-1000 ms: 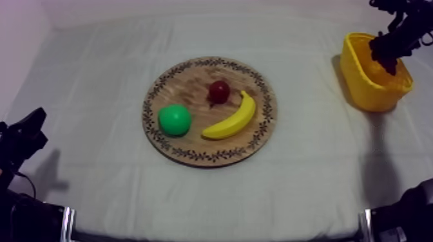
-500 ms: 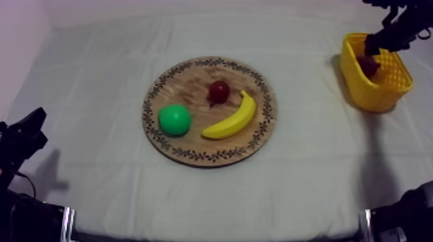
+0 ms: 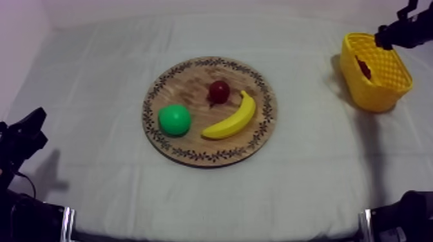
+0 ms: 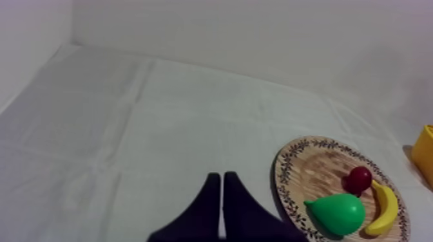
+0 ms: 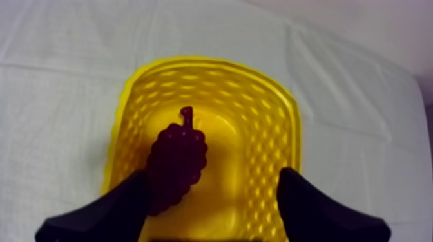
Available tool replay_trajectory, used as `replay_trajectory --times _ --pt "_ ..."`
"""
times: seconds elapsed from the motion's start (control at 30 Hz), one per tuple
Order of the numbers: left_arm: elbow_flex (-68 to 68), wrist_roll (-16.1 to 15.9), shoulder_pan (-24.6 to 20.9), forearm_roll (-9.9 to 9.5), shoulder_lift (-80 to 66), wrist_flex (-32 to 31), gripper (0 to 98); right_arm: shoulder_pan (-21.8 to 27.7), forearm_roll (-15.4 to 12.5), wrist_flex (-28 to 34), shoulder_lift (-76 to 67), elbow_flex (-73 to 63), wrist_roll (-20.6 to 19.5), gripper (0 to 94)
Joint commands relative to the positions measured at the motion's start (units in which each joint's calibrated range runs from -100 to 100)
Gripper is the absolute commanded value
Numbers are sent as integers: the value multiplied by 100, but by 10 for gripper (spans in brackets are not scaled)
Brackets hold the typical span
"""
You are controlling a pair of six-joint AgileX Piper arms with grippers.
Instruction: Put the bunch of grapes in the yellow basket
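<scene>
My left gripper [image 4: 222,190] hung above the bench [image 3: 96,77], well to the left of the wooden board [image 3: 187,87], its two black fingers pressed together into a narrow wedge with nothing between them. On the board I saw three pieces of toy fruit. A green pear [image 3: 174,120] lay on the board's left part. A small red fruit [image 3: 219,91] lay nearer its middle, towards the far side. A banana [image 3: 232,119] lay on its right part, with one end just beside the red fruit. Well to the right of the board, near the bench's far right corner, stood the yellow basket [image 3: 377,93]. The bunch of grapes [image 5: 175,161] lay inside it, off the board altogether, stem pointing to the basket's far wall. My right gripper [image 5: 212,180] hung over the basket with its fingers spread wide. It held nothing, though the bunch showed just beside one finger.
</scene>
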Motion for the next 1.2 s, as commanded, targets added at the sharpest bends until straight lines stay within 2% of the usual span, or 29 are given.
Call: replay_trajectory --times 0.0,0.17,0.4,0.7,1.0,1.17 --pt "-2 0 -2 1 0 1 1 22 96 -242 -519 532 -47 539" --pt "-2 0 -2 1 0 1 1 50 232 -725 -1374 1522 -96 512" --pt "-2 0 -2 1 0 1 1 -22 15 -1154 -2630 2784 107 462" --pt "-2 3 -2 1 0 1 1 -216 -575 -1457 -4507 4375 689 403" --pt "-2 0 -2 1 0 1 1 -358 -1126 -1456 -6203 5585 1304 356" --pt "-2 0 -2 1 0 1 1 -446 -1337 -1306 -6912 6001 1502 311"
